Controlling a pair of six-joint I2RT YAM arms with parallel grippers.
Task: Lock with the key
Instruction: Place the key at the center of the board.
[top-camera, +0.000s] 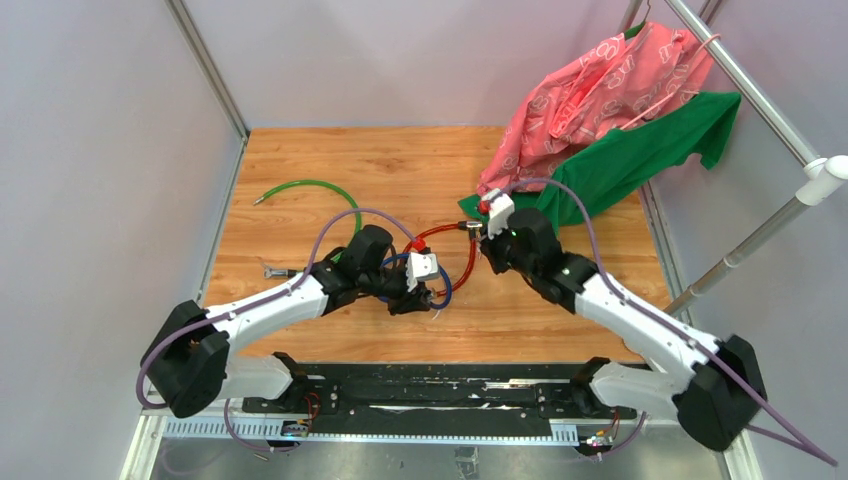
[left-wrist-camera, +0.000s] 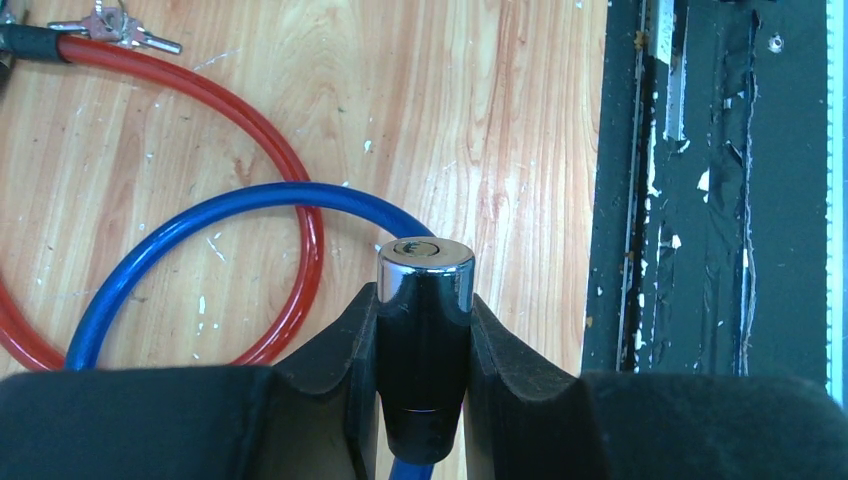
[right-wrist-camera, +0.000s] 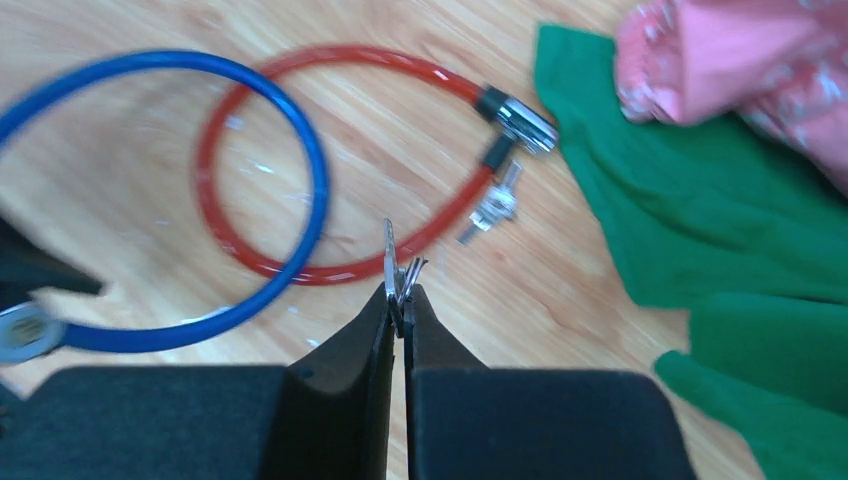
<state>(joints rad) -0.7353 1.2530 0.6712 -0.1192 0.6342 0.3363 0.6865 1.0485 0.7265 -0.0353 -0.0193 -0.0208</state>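
Key (right-wrist-camera: 389, 250): pinched at the right gripper's fingertips, lower centre of the right wrist view; thin blade sticking up past the tips, a like key just beside it, tip crossing the red loop's lower arc in the picture
Right gripper (right-wrist-camera: 403, 300): fingers pressed together on the small key bunch
Left gripper (left-wrist-camera: 424, 310): clamped on the lock cylinder, one pad on each side
Lock cylinder (left-wrist-camera: 425, 275): lower centre of the left wrist view; chrome cap with slot face turned up-frame, black body below
Blue cable (left-wrist-camera: 200, 215): arcing left from the cylinder, crossing the red cable
Red cable (left-wrist-camera: 290, 160): looped on the wooden table (top-camera: 420, 160); another key bunch (left-wrist-camera: 120, 28) at its lock end, upper left corner
Green cable (top-camera: 310, 185): upper left of the top view, well apart
Pink cloth (top-camera: 590, 90): upper right, lying over a green cloth (top-camera: 640, 150)
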